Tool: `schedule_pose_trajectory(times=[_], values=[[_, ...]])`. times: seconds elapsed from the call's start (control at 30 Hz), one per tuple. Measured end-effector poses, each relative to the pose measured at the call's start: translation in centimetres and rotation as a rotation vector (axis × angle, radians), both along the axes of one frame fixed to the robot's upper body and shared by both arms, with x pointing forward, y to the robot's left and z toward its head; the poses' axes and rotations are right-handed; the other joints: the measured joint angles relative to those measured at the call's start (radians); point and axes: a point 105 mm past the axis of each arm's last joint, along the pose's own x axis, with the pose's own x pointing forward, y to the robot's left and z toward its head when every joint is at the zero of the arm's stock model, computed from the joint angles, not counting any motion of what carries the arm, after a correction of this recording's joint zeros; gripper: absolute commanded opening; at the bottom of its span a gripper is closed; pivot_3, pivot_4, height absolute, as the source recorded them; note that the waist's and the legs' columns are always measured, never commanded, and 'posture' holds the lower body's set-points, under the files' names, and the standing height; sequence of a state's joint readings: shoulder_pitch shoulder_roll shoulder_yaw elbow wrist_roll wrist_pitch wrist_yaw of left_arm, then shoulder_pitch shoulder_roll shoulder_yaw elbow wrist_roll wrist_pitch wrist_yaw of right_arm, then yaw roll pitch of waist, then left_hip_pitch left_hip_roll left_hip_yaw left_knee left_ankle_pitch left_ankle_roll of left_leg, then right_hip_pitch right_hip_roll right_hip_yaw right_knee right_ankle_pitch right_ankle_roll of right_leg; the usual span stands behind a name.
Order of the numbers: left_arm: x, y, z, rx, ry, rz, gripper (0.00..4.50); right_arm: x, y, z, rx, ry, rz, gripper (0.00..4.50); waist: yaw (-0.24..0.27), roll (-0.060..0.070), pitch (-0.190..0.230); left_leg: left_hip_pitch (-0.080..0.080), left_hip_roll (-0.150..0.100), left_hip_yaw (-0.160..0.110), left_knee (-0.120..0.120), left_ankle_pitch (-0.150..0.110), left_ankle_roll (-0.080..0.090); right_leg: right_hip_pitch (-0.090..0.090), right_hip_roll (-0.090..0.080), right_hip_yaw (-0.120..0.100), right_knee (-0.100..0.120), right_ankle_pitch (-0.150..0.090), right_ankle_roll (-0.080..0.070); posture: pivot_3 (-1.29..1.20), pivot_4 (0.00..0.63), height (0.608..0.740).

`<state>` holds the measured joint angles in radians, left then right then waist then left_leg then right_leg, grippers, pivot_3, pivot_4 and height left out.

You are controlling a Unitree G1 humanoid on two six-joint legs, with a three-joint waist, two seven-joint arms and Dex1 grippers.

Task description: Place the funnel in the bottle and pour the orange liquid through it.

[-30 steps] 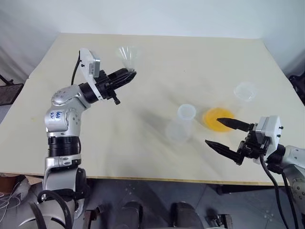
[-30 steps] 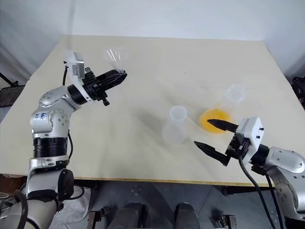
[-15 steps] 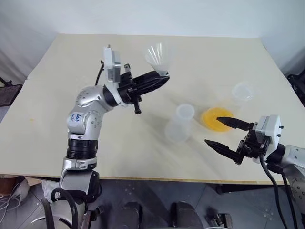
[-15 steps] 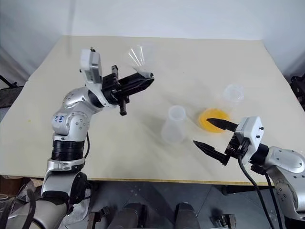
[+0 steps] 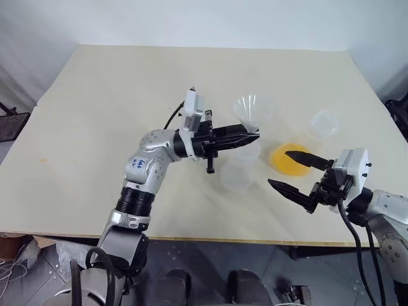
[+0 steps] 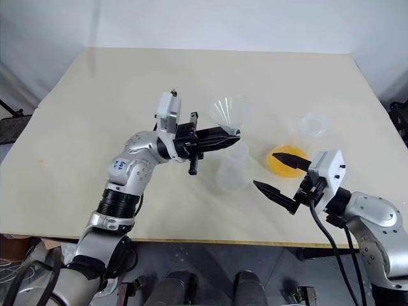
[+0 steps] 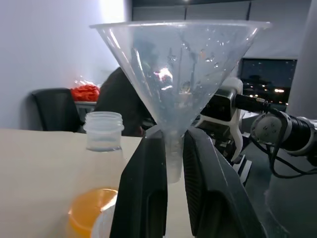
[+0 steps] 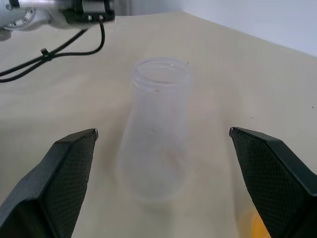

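Left hand (image 5: 254,134) is pinching the funnel (image 5: 250,112) by its thin stem, cone mouth up, holding it in the air just above and slightly to 1 o'clock of the bottle (image 5: 240,171) neck – stem tip isn't over the opening yet, as far as I can judge. Right hand (image 5: 294,172) is hanging spread wide beside the bottle at its 3 o'clock, gripping nothing. The bottle is standing upright near the desk (image 5: 95,127) middle, neck open. The orange liquid (image 5: 288,158) is sitting in a tall clear vessel just beyond the right hand's far finger, at about 2 o'clock of the bottle. Risks, as I read them: the grip is on a slick, narrow stem, so the funnel could be tilting or slipping in the pinch on the way down; if the stem is coming in off-centre it's hitting the neck rim and tipping the light, empty bottle, since nothing is bracing it. The left fingers are lying level right at neck height, so they could be knocking the neck before the stem seats. Also around: the open neck of the liquid's vessel at 2 o'clock, well apart from the bottle, above the liquid – not in the way. Nothing is blocking the drop onto the neck.
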<state>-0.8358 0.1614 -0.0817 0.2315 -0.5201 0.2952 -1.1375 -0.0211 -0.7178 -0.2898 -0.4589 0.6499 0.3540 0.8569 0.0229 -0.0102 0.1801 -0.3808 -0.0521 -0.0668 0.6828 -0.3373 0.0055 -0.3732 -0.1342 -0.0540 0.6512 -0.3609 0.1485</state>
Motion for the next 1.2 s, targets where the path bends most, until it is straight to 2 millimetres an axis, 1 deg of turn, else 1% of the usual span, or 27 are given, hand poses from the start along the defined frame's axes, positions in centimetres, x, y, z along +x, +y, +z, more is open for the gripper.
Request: schedule_pose_trajectory(times=[0.23,0.33,0.43,0.67,1.13,1.2], values=[[1.0,-0.6,-1.1,0.051,-0.005,0.017,0.16,-0.5,0.1,-0.6,-0.001,0.017,-0.006,4.50,0.000,0.000,0.000,0.000,-0.001,0.000,0.000,0.000,0.000,0.000,0.000,0.000,0.000,0.000,0.000,0.00,0.150,0.740],[1.3,-0.9,-1.3,0.063,-0.011,0.022,0.16,-0.6,0.2,-0.6,0.000,0.017,-0.011,4.50,0.000,0.000,0.000,0.000,-0.002,0.000,0.000,0.000,0.000,0.000,0.000,0.000,0.000,0.000,0.000,0.00,0.150,0.740],[1.5,-1.1,-1.4,0.077,-0.020,0.019,0.16,-0.8,0.4,-0.6,-0.002,0.012,-0.007,4.50,0.000,0.000,0.000,0.000,-0.002,0.000,0.000,0.000,0.000,0.000,0.000,0.000,0.000,0.000,0.000,0.00,0.150,0.740],[1.8,-1.2,-2.4,0.127,-0.021,0.019,0.16,-0.9,0.2,-0.8,-0.001,0.023,-0.020,4.50,0.000,0.000,0.000,0.000,-0.002,0.000,0.000,0.000,0.000,0.000,0.000,0.000,0.000,0.000,0.000,0.00,0.150,0.740],[2.1,-1.1,-2.4,0.163,-0.042,0.036,0.16,-0.9,0.1,-1.0,-0.001,0.029,-0.024,4.50,0.000,0.000,0.000,0.000,-0.002,0.000,0.000,0.000,0.000,0.000,0.000,0.000,0.000,0.000,0.000,0.00,0.150,0.740],[2.0,-1.1,-2.4,0.165,-0.038,0.034,0.88,-0.9,0.1,-1.0,-0.001,0.028,-0.025,4.50,0.000,0.000,0.000,0.000,-0.002,0.000,0.000,0.000,0.000,0.000,0.000,0.000,0.000,0.000,0.000,0.00,0.150,0.740]])
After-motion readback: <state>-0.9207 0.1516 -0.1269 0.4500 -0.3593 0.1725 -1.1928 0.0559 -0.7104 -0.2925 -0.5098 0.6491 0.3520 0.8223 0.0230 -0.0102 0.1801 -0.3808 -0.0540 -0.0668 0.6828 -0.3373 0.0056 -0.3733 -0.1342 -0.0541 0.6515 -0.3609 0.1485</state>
